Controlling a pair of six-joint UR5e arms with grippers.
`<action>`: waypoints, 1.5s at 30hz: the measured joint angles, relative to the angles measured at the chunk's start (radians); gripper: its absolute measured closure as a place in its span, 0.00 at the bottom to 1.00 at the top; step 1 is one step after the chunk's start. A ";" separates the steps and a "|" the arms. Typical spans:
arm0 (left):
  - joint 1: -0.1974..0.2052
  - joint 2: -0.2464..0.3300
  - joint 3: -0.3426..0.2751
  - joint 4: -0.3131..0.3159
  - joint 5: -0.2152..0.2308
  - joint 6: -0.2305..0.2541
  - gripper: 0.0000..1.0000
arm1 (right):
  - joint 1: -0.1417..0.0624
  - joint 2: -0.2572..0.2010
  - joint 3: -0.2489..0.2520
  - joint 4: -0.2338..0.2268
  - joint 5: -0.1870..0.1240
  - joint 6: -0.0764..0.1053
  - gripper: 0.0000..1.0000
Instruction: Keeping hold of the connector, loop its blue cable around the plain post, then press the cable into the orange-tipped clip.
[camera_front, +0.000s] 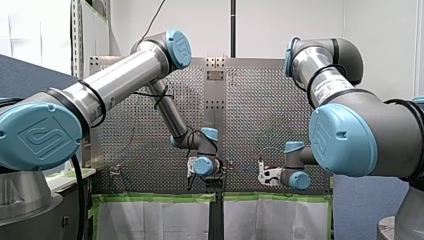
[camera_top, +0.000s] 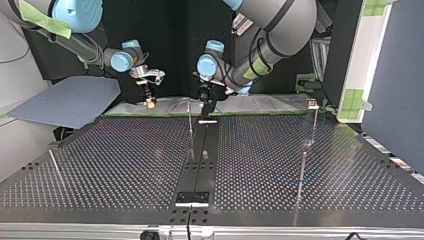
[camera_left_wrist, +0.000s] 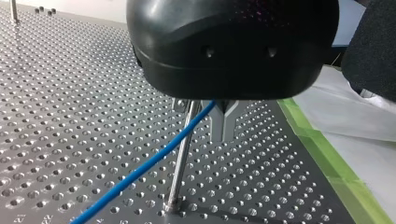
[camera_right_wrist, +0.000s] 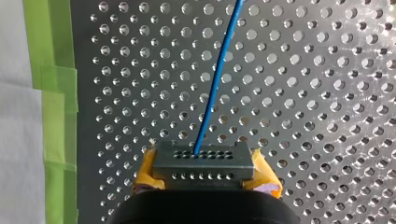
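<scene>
Both low, right claw (camera_right_wrist: 205, 171) clamping connector (camera_right_wrist: 203, 161), left claw (camera_left_wrist: 224, 123) beside post (camera_left_wrist: 183, 154)

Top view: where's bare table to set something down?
Free: view's left post to centre strip; strip to view's right posts. Crowded: far edge: my left gripper, blue cable, centre post, my right gripper with the connector.

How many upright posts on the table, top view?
3 for sure: left post near the view's left edge, centre post mid-table, right post with a boxy head. A streak below the right post may be a fourth post or a reflection.
</scene>
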 joint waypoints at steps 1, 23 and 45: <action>0.002 0.000 0.004 -0.004 0.002 0.000 0.99 | 0.000 0.000 -0.003 0.003 0.000 -0.001 1.00; 0.031 0.000 0.104 -0.095 0.013 0.000 0.99 | -0.009 0.000 -0.080 0.053 -0.004 -0.002 1.00; 0.054 0.000 0.147 -0.137 0.006 0.001 0.99 | -0.011 0.000 -0.153 0.133 -0.006 -0.025 1.00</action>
